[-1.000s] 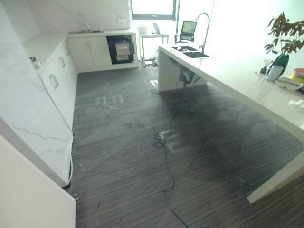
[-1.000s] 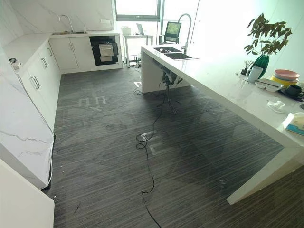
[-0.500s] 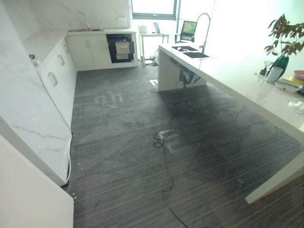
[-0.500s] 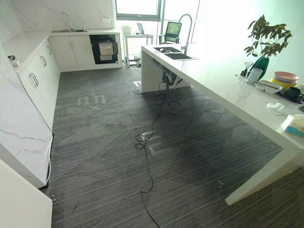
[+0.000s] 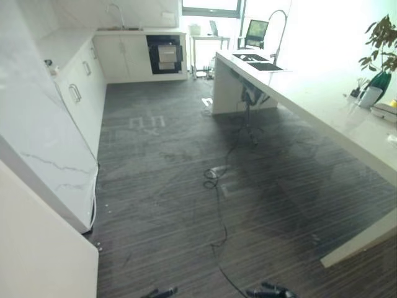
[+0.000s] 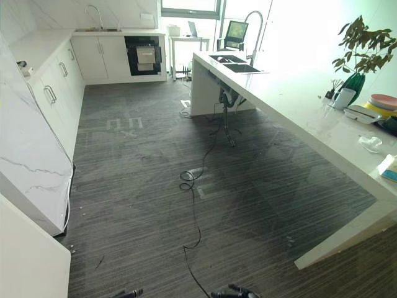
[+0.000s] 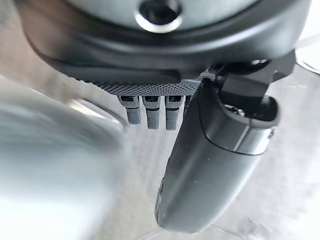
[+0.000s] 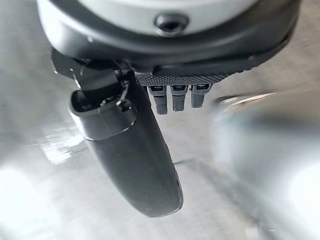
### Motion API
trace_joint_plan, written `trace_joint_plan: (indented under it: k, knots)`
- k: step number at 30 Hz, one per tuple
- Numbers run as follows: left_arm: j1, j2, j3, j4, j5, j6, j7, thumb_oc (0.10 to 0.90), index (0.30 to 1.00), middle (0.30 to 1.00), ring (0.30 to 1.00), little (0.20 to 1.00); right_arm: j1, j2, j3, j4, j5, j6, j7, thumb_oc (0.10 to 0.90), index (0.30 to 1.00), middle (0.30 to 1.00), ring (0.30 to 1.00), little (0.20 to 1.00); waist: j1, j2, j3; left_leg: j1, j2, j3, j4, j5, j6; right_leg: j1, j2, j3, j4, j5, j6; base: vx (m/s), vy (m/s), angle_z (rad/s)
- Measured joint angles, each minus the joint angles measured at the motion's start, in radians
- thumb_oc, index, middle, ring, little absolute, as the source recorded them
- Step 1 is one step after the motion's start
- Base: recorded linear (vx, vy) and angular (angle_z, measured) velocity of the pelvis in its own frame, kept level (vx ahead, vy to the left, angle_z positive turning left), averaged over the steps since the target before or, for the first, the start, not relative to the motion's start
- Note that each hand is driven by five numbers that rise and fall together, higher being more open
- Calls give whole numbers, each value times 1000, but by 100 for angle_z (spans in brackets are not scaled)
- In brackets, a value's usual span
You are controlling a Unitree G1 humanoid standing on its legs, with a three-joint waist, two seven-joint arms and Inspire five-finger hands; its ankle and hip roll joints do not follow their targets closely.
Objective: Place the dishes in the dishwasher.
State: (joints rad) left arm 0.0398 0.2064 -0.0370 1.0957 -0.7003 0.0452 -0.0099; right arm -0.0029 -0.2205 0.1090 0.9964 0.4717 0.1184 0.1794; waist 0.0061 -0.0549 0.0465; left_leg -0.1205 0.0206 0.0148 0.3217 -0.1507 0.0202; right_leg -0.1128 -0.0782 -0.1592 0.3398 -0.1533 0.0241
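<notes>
Floor (image 6: 149,186): dark striped carpet, biggest thing in the head views. 2 runs of white worktop: long island worktop (image 6: 298,112) on the robot's right w/ 1 sink (image 6: 234,64) and 1 tall curved tap (image 6: 255,25) at its far end; L-shaped worktop (image 5: 59,46) over white cabinets (image 5: 74,99) on the left and far wall, w/ a 2nd tap (image 6: 94,13). 1 dark dishwasher (image 6: 145,56) is built into the far cabinet run, door looks closed, well apart from everything else.

Dishes (image 6: 381,102): a stack of bowls, exact no. can't tell, at the near right end of the island worktop, beside 1 white container (image 6: 362,113), 1 white cup (image 6: 343,97) and 1 potted plant (image 6: 363,56).

Both hands are low at the bottom edge of the head views, well apart from the dishes and the dishwasher: left hand (image 5: 160,292), right hand (image 5: 270,290), just dark tips there. The wrist views show what the head views don't: left hand (image 7: 215,165) w/ fingers straight, relaxed, holding nothing, only carpet past them; right hand (image 8: 130,150) the same, fingers (image 8: 178,97) straight, empty. The right eye view shows the bowls only in part; the left eye view cuts them off at its edge.
</notes>
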Motion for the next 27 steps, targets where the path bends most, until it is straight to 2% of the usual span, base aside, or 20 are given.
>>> trace_joint_plan:
  k: [3,5,6,7,8,9,10,11,12,13,14,15,17,20,21,22,23,24,26,27]
  knots:
    - [61,-2,5,-269,-4,-62,6,800,900,900,900,900,51,-32,18,-330,3,-26,-61,800,900,900,900,900,1,13,34,18,1,3,-27,30,-6,-8,3,2,13,-7,-9,56,-173,-1]
    - [110,-2,30,-430,-5,-93,19,800,900,900,900,900,107,-49,33,-578,2,-28,-94,800,900,900,900,900,6,3,75,56,-5,12,-69,71,-43,-17,4,14,58,-35,-31,18,-190,-4]
    - [95,14,46,-472,-12,-132,18,800,900,900,900,900,108,-43,39,-651,2,-59,-88,800,900,900,900,900,15,-44,127,33,-16,60,6,102,-88,-35,-3,16,118,-70,-60,46,-106,9]
    - [55,22,59,-452,-35,-154,19,800,900,900,900,900,83,-32,34,-640,2,-90,-75,800,900,900,900,900,24,-67,158,-49,-19,62,155,150,-134,-39,-12,38,137,-84,-97,169,-41,1]
    - [30,21,66,-431,-43,-157,20,800,900,900,900,900,69,-30,28,-607,-1,-96,-75,800,900,900,900,900,34,-78,166,-143,-1,59,308,217,-154,-35,-2,44,132,-79,-111,204,19,3]
    - [40,15,67,-431,-44,-157,19,800,900,900,900,900,51,-27,13,-583,-2,-101,-77,800,900,900,900,900,33,-66,174,-213,16,64,406,217,-137,-31,12,35,126,-78,-113,357,89,-12]
    - [55,4,67,-431,-44,-158,20,800,900,900,900,900,52,-25,-2,-561,-16,-107,-79,800,900,900,900,900,30,-49,186,-226,47,105,360,197,-119,-23,31,27,100,-79,-111,397,187,-5]
    - [66,-10,50,-410,-47,-157,22,800,900,900,900,900,52,-32,-5,-530,-38,-107,-81,800,900,900,900,900,24,-6,197,-185,85,178,129,195,-108,30,68,9,8,-58,-73,558,269,-12]
    - [77,-38,35,-413,-52,-158,24,800,900,900,900,900,56,-59,-2,-517,-40,-101,-80,800,900,900,900,900,34,31,204,-178,135,196,-55,191,-129,23,92,-18,113,-102,-50,520,279,-1]
    - [101,-31,24,-463,-54,-163,23,800,900,900,900,900,59,-62,-3,-530,-40,-96,-78,800,900,900,900,900,31,34,206,-196,141,197,-111,191,-148,56,72,5,128,-187,-45,439,195,10]
    - [102,-51,1,-481,-54,-158,24,800,900,900,900,900,79,-99,-19,-575,-41,-97,-70,800,900,900,900,900,30,111,250,-237,220,97,-117,186,-165,86,170,11,133,-175,-100,446,191,-2]
    - [127,-55,-2,-488,-54,-157,23,800,900,900,900,900,100,-111,-22,-599,-43,-97,-58,800,900,900,900,900,41,113,253,-264,237,54,-113,187,-165,88,181,24,138,-193,-119,418,167,-52]
    - [181,-56,29,-477,-54,-157,24,800,900,900,900,900,157,-125,-32,-638,-51,-108,-19,800,900,900,900,900,58,99,248,-282,240,84,-15,190,-151,128,172,83,124,-211,-114,462,185,-75]
    - [192,-53,84,-477,-51,-157,24,800,900,900,900,900,208,-150,-63,-646,-61,-110,-2,800,900,900,900,900,50,80,209,-245,211,144,-5,187,-115,219,155,118,40,-220,-84,500,203,-27]
    - [175,-36,83,-482,-38,-157,24,800,900,900,900,900,216,-137,-75,-647,-65,-109,-3,800,900,900,900,900,52,41,181,-204,134,146,-15,181,-97,304,108,127,-42,-227,-53,579,246,-18]
    - [169,-25,76,-494,-29,-156,23,800,900,900,900,900,218,-129,-68,-653,-68,-107,-2,800,900,900,900,900,65,8,155,-161,78,129,-28,213,-34,343,70,129,-59,-227,-20,488,217,-10]
    - [165,-12,72,-507,-29,-156,22,800,900,900,900,900,219,-108,-64,-673,-68,-106,-4,800,900,900,900,900,68,-19,140,-145,52,142,-11,207,16,351,35,121,-41,-207,27,306,154,-10]
    - [152,1,66,-533,-27,-156,20,800,900,900,900,900,218,-90,-58,-708,-68,-107,-4,800,900,900,900,900,74,-27,131,-133,42,140,-2,179,36,353,19,121,-26,-164,78,295,159,5]
    - [94,46,58,-559,2,-156,-1,800,900,900,900,900,165,-24,-38,-730,-67,-113,-6,800,900,900,900,900,84,-39,126,-144,27,130,97,154,60,370,2,110,-11,-18,80,417,299,10]
    - [61,52,51,-552,18,-156,-4,800,900,900,900,900,117,-3,-18,-736,-66,-113,-14,800,900,900,900,900,81,-6,107,-119,6,141,125,75,71,373,-12,81,40,71,136,469,415,13]
